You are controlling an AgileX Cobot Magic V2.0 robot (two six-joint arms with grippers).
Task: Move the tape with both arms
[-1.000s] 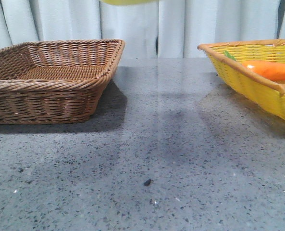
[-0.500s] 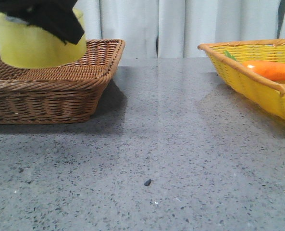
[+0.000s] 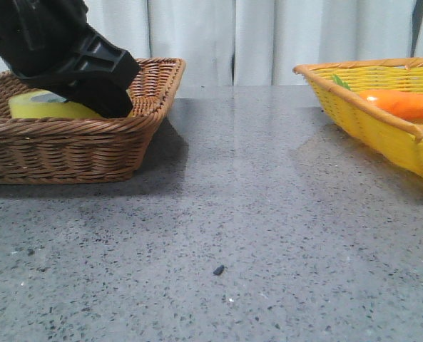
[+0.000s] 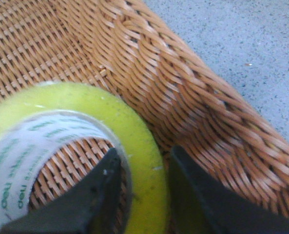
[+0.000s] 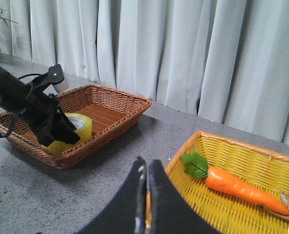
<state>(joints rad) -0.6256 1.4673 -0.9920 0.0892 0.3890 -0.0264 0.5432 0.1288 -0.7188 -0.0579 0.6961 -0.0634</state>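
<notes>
Lying flat on its side face, core hole upward, the tape [image 4: 134, 146] sits in the brown wicker basket [image 3: 90, 146] near its right wall. The left gripper [image 4: 144, 180] straddles the roll's wall, one finger inside the core, one outside, seemingly clamped on it. The right gripper [image 5: 146, 178], pinched closed and empty, hangs well apart over the yellow basket [image 5: 232, 141].

Glossy yellow tape [image 4: 134, 146], white green-printed core, flat in brown basket [image 4: 193, 97].

Left hand [image 3: 97, 96] on tape [image 3: 43, 105], brown basket [image 3: 90, 142].
</notes>
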